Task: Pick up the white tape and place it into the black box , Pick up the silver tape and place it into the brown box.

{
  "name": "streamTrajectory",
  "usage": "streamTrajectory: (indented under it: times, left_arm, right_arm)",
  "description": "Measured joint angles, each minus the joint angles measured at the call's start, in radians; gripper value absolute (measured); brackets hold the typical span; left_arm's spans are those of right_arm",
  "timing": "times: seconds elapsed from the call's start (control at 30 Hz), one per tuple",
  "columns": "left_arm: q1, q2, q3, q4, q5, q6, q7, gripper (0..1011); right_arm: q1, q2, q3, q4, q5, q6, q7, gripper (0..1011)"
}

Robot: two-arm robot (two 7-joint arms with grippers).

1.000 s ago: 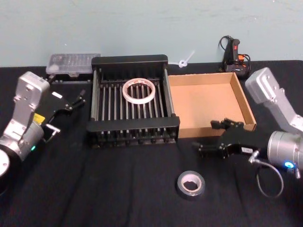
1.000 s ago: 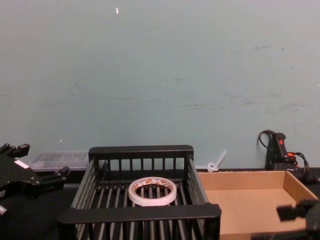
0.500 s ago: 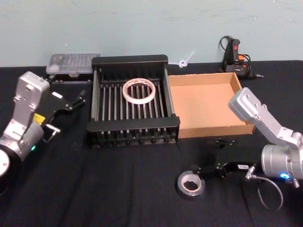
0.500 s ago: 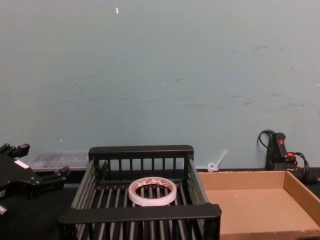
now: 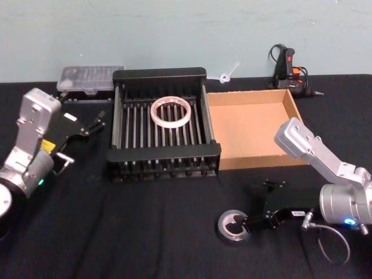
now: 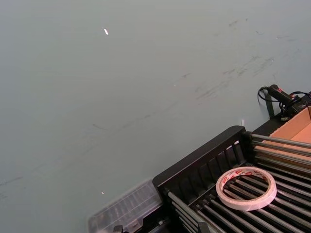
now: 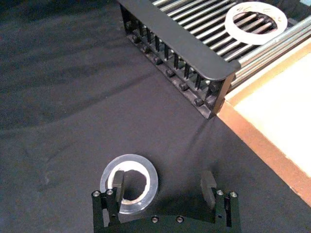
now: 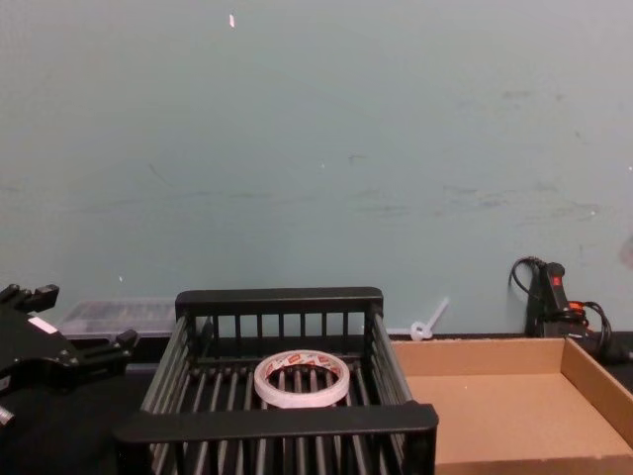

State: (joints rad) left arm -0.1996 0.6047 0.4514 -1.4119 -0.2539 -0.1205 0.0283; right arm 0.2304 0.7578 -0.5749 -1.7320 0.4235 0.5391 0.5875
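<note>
The jaws of the right gripper [image 7: 164,185] are spread wide. One finger [image 7: 118,180] stands inside the central hole of the silver tape [image 7: 129,182], and the other finger is outside the roll, on the black cloth beside it. So the wall of the roll is between the two fingers, but they are not pressed on it. In the head view the right gripper [image 5: 247,222] is low at the table [image 5: 145,232], at the right edge of the silver tape [image 5: 232,226], which lies flat on the cloth in front of the brown box [image 5: 254,128] and apart from it. The grey right arm goes from the gripper up and to the right.

The white tape [image 5: 171,112] lies flat on the slatted floor of the black box [image 5: 163,152], near its back wall. The black box stands just left of the brown box, and their sides are touching or almost touching.

The left gripper [image 5: 87,125] is parked at the left side of the table, beside the black box, with its jaws apart and holding nothing. Behind it, at the wall, a clear plastic case [image 5: 90,78] lies. A black glue gun [image 5: 286,67] is behind the brown box.
</note>
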Motion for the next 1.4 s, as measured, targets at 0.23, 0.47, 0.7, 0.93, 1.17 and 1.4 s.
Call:
streamTrajectory:
  times: [0.23, 0.47, 0.7, 0.93, 1.17, 1.4]
  left_arm:
    - [0.000, 0.000, 0.000, 0.000, 0.000, 0.000, 0.000, 1002]
    - [0.000, 0.000, 0.000, 0.000, 0.000, 0.000, 0.000, 1001]
    - [0.000, 0.000, 0.000, 0.000, 0.000, 0.000, 0.000, 1001]
    - [0.000, 0.000, 0.000, 0.000, 0.000, 0.000, 0.000, 1002]
    - [0.000, 0.000, 0.000, 0.000, 0.000, 0.000, 0.000, 1001]
    - [0.000, 0.000, 0.000, 0.000, 0.000, 0.000, 0.000, 1001]
  right_arm:
    - [0.011, 0.010, -0.023, 0.002, 0.000, 0.006, 0.009, 1002]
    - [0.024, 0.010, -0.042, 0.014, -0.001, 0.011, 0.018, 1000]
    - [0.039, 0.000, -0.060, 0.034, -0.006, 0.013, 0.020, 1002]
    - [0.049, -0.016, -0.069, 0.057, -0.012, 0.013, 0.016, 1000]
    - [0.057, -0.024, -0.078, 0.072, -0.018, 0.013, 0.016, 1002]
    - [0.058, -0.028, -0.079, 0.074, -0.022, 0.014, 0.011, 1000]
